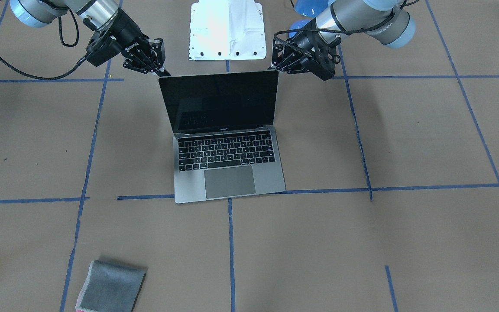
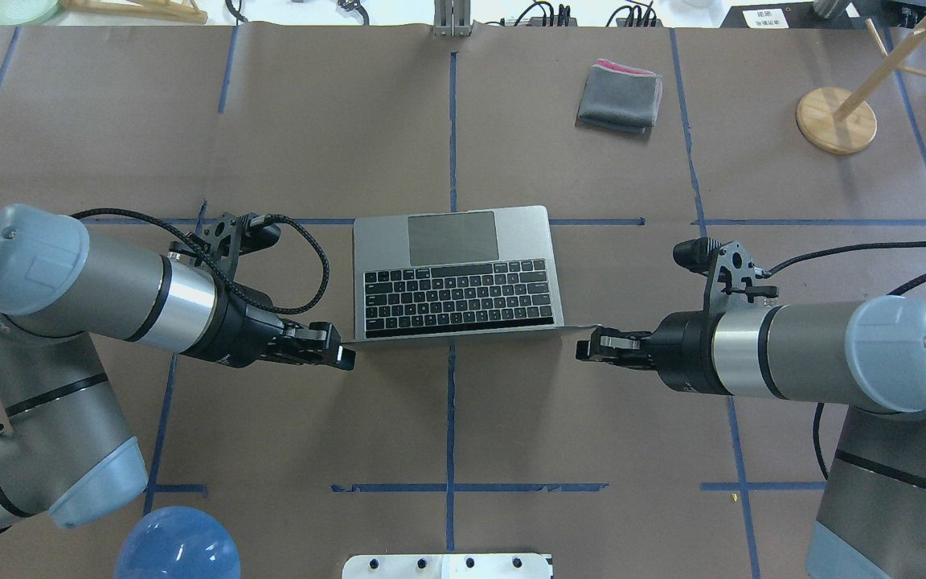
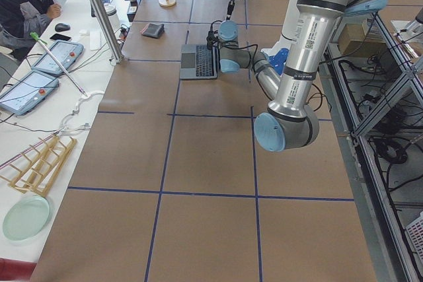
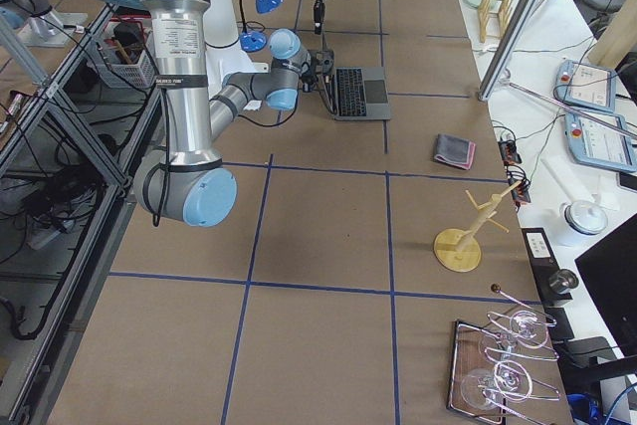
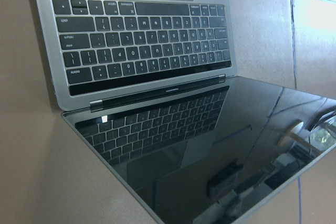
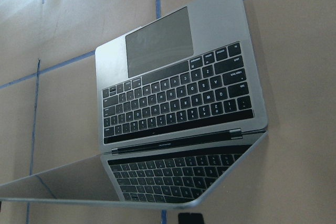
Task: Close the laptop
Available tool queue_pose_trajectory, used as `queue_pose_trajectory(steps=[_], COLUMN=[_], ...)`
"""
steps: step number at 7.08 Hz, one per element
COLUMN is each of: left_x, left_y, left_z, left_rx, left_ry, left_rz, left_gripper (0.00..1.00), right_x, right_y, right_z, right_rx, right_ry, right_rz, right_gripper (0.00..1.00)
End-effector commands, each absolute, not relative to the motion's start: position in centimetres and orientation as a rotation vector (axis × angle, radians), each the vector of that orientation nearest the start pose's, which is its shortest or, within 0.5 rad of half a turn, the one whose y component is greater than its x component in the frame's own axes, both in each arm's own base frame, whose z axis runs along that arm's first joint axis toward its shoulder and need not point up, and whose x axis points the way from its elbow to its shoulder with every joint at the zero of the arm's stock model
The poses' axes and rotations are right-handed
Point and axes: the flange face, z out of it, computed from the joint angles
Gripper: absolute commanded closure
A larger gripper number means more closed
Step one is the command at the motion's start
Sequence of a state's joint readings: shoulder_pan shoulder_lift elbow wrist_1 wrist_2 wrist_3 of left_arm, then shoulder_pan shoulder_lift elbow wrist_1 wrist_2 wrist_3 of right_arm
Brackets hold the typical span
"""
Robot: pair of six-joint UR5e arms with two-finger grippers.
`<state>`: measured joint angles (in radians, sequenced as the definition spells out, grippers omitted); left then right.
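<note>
The laptop lies open in the middle of the table, its black screen standing roughly upright and facing away from the robot. It also shows in the overhead view and in both wrist views. My left gripper looks shut and sits at the lid's top corner on my left. My right gripper looks shut and sits at the opposite top corner. Both are at the lid's upper edge; I cannot tell if they touch it.
A folded grey cloth with a pink edge lies on the far side, right of the centre line. A wooden stand is at the far right. A white mount plate and a blue dome sit near the robot's base.
</note>
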<state>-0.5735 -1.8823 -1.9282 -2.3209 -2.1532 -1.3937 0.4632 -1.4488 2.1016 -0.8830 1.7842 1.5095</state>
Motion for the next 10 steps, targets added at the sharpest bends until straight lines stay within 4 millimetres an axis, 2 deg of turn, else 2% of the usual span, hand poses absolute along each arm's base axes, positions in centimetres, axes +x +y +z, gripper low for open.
queue_pose_trajectory(steps=[1, 3, 5, 6, 8, 10], left_x=[39.4, 38.6, 39.3, 39.9, 40.6, 42.1], left_y=[-37.3, -38.4, -39.9, -40.8, -41.6, -43.1], left_z=[23.6, 23.7, 23.9, 23.9, 24.0, 24.6], left_rx=[0.081, 0.099, 0.104, 0.105, 0.119, 0.131], left_ry=[1.438, 1.433, 1.421, 1.415, 1.402, 1.377], left_rz=[0.055, 0.030, 0.014, 0.006, -0.016, -0.046], left_gripper=[1.00, 1.00, 1.00, 1.00, 1.00, 1.00], right_x=[-38.6, -38.2, -39.1, -40.3, -41.5, -42.2], right_y=[-33.2, -35.1, -37.3, -38.9, -41.6, -44.1], right_z=[25.2, 23.8, 22.0, 22.4, 23.0, 24.2], right_rx=[0.173, 0.190, 0.193, 0.193, 0.199, 0.209], right_ry=[-1.293, -1.263, -1.215, -1.194, -1.163, -1.123], right_rz=[0.225, 0.256, 0.287, 0.301, 0.333, 0.355], right_gripper=[1.00, 1.00, 1.00, 1.00, 1.00, 1.00])
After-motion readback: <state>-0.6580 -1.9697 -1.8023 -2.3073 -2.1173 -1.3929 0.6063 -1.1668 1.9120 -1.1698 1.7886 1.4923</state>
